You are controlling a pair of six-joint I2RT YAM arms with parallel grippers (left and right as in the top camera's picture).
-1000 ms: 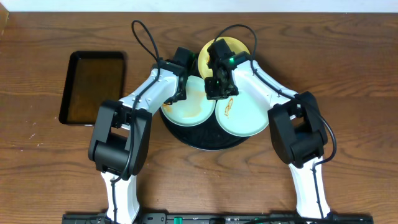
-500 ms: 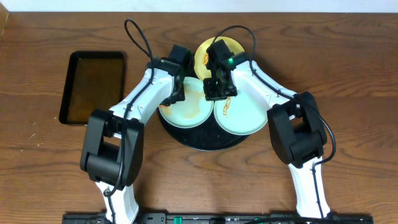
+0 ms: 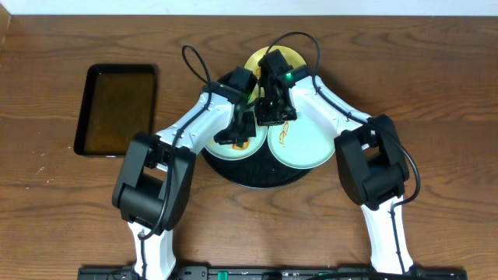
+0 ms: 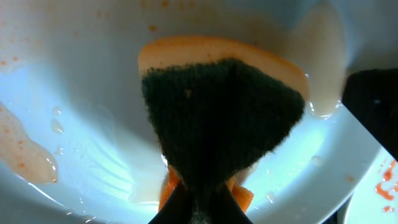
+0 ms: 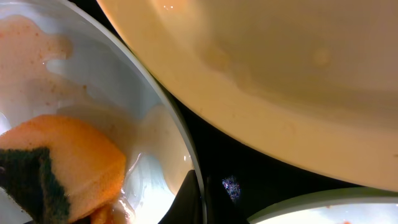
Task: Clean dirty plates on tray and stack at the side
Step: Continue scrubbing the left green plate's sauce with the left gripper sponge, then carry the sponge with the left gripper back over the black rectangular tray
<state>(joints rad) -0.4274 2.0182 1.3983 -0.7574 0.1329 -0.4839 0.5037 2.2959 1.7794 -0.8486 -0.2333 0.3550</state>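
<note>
Three plates are lying on the round black tray [image 3: 250,179]: the yellow plate [image 3: 255,64] at its far edge, the smeared mint plate [image 3: 307,144] at its right edge, and the wet mint plate [image 4: 74,87] at its left edge. Left gripper [image 4: 202,202] is clamping the orange-green sponge [image 4: 217,106] against the wet one. Right gripper [image 5: 200,200] is sitting closed at that plate's rim, apparently steadying it. Handling: sponge flat, light pressure, strokes heading toward the orange film [image 4: 25,155].

Readable text, labels, brands, numbers, signs: none in any view. The plates [image 3: 307,144], the round black tray [image 3: 257,180], the sponge [image 4: 217,106] and the rectangular tray [image 3: 117,109] near the worktop's left edge carry no marking that can be made out.
</note>
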